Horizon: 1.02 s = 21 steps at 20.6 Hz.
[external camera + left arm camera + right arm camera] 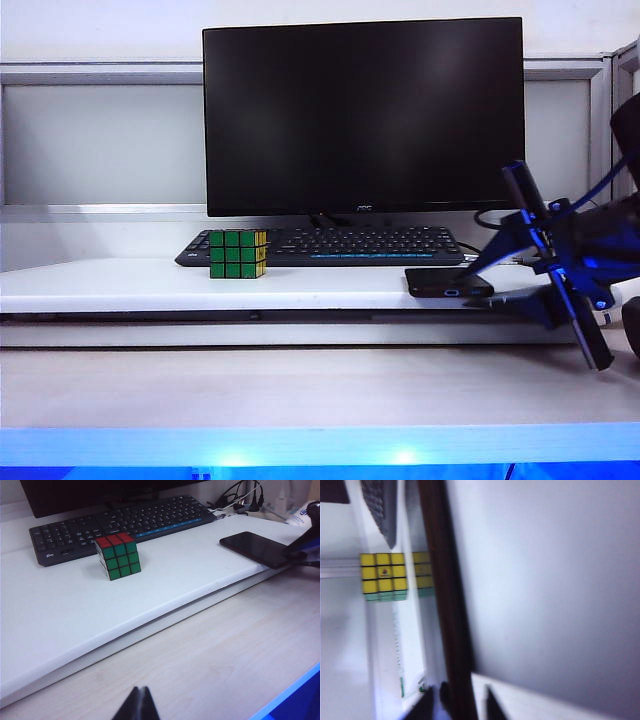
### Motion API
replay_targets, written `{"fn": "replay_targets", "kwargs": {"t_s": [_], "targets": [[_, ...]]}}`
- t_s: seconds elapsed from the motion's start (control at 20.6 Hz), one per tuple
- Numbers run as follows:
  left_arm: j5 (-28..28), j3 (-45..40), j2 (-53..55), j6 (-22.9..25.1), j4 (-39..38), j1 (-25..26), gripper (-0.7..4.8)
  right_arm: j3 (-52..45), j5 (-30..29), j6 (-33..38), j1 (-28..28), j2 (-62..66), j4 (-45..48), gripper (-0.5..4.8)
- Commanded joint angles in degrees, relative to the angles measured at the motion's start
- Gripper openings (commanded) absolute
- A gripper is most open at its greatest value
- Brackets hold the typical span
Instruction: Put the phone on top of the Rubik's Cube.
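The phone [448,283] is a thin black slab lying flat at the right end of the raised white shelf [120,285], its blue-lit port facing front. It also shows in the left wrist view, phone [257,548]. My right gripper [488,279] is at the phone's right end. In the right wrist view the phone's dark edge [447,605] runs between the two fingers of the right gripper [460,707], with a slim gap on one side. The Rubik's Cube [238,253] [118,555] [382,575] stands far to the left on the shelf. My left gripper [136,700] is shut over the lower wooden table.
A black keyboard [330,245] lies behind the cube and phone, with a large dark monitor [362,115] behind it. The shelf's front edge steps down to the wooden table [300,385]. Cables [240,495] and a white item crowd the shelf's back right corner.
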Motion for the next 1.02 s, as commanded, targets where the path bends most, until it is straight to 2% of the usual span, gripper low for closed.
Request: {"fn": "replay_targets", "kwargs": {"t_s": [0.05,0.15,0.19,0.68,0.78,1.02], "targets": [[0.7,-0.1,0.0,0.0,-1.0,0.0,-0.06,0.4,0.0,-0.2,0.2,0.5,0.2,1.22],[0.7,-0.1,0.0,0.0,-1.0,0.0,-0.06,0.4,0.0,-0.2,0.2,0.5,0.4,0.30],[0.7,-0.1,0.0,0.0,-1.0,0.0,-0.06,0.4,0.0,-0.2,0.1,0.5,0.6,0.04],[-1.2,-0.1,0.0,0.0,-0.9,0.1,-0.06,0.7,-0.5,2.3,0.9,0.5,11.9,-0.03],[-1.2,-0.1,0.0,0.0,-0.9,0.0,-0.06,2.2,-2.5,2.9,1.0,0.5,11.8,-0.03],[-1.5,-0.1,0.0,0.0,-0.8,0.0,-0.06,8.1,-3.2,3.7,3.2,0.5,11.4,-0.03]]}}
